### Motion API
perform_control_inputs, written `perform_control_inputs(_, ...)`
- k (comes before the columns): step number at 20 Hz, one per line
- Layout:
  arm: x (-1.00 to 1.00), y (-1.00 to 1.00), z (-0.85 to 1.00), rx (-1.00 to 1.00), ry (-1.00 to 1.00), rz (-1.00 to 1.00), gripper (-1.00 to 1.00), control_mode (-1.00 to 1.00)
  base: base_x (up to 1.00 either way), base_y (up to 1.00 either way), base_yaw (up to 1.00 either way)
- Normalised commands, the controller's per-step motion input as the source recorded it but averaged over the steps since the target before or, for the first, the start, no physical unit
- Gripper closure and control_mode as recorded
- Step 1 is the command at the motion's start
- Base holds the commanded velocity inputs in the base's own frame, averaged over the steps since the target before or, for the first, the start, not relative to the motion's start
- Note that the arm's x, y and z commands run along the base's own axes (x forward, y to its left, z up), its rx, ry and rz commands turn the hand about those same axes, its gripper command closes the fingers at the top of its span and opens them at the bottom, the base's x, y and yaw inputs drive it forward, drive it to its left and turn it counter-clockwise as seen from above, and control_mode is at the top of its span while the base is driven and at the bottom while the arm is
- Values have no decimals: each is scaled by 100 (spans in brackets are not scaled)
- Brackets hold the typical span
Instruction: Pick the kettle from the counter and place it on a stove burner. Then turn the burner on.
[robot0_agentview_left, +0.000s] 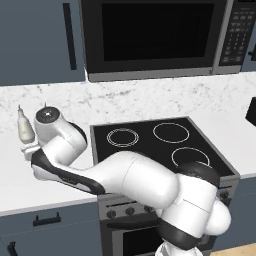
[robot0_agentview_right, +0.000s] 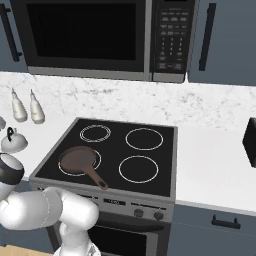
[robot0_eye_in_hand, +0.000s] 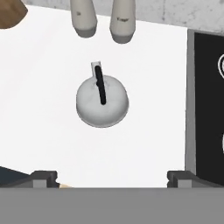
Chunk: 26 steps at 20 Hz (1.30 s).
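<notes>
White stone counter (robot0_agentview_right: 210, 160) on the far left, and there sits the kettle (robot0_eye_in_hand: 102, 101), upright, black handle arched over its dome, with two pale bottles (robot0_eye_in_hand: 103, 19) standing just behind it against the wall. The gripper (robot0_eye_in_hand: 112, 177) hangs right above the kettle, fingers spread wide apart, nothing between them, kettle clear of both tips. Moving right, the black glass stove (robot0_agentview_right: 150, 160): a brown pan (robot0_agentview_right: 79, 161) sits on the front-left ring, and the wide stove burner (robot0_agentview_right: 138, 169) at front right lies bare.
</notes>
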Motion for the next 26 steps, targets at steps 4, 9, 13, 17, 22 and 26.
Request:
perform_control_inputs(4,45,-6,-27,-4,0,0,-100,-100,0,0,0)
perform_control_inputs(9,56,0,-23,0,4,0,-100,-100,0,0,0)
perform_control_inputs(13,46,0,-32,0,5,0,-100,-100,0,0,0)
perform_control_inputs(17,47,4,-30,0,2,0,-100,-100,0,0,0)
perform_control_inputs(22,36,44,-21,0,4,0,-100,-100,0,0,0)
perform_control_inputs(26,20,62,-14,0,6,0,-100,-100,0,0,0)
